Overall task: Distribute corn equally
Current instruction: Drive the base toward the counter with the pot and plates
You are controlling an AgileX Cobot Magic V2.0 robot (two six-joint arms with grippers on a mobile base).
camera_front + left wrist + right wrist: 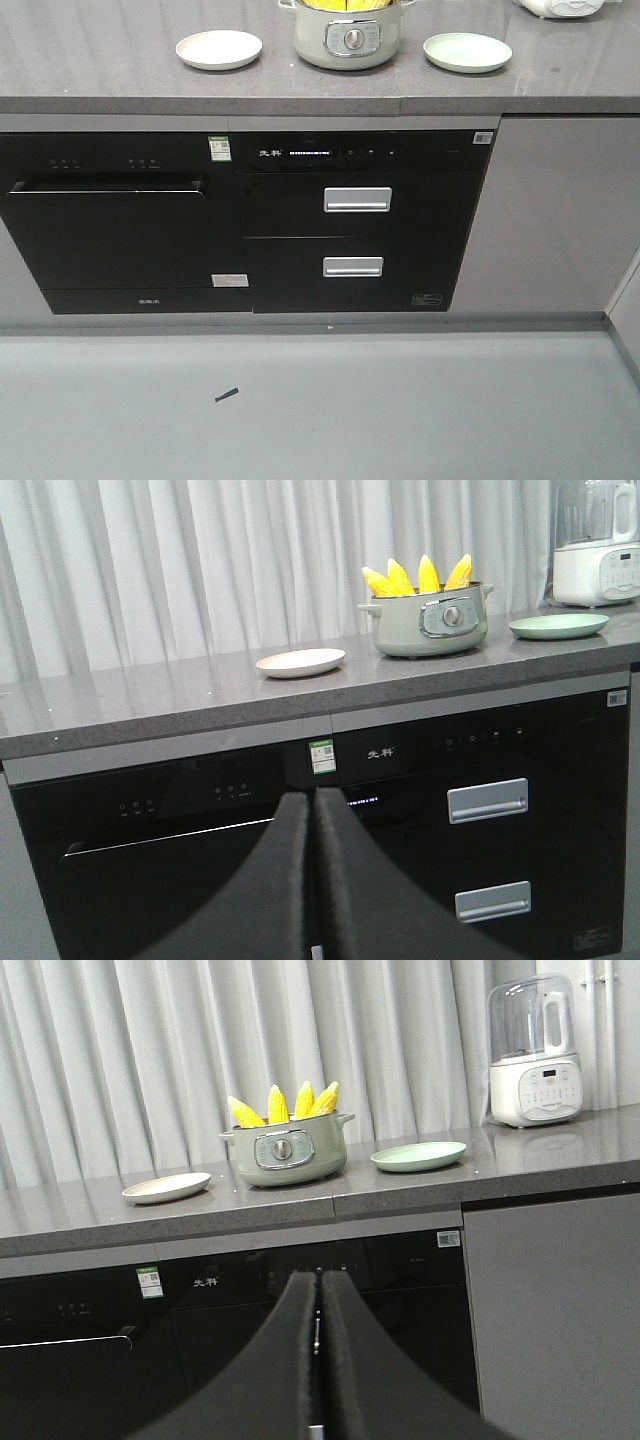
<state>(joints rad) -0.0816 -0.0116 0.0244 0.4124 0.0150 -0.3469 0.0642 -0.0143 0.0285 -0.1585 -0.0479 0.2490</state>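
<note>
Yellow corn (278,1106), upper centre, seems stiff and slick; we would pinch exposed ends; left gripper (312,880), right gripper (318,1360) closed, empty.

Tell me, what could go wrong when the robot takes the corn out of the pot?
The four corn cobs stand bunched in the pot, so lifting one might drag a neighbour out. The cream plate and green plate look shallow, so a round cob could roll off. The left gripper and right gripper are shut; unless they open first, they would only bump the corn.
</note>
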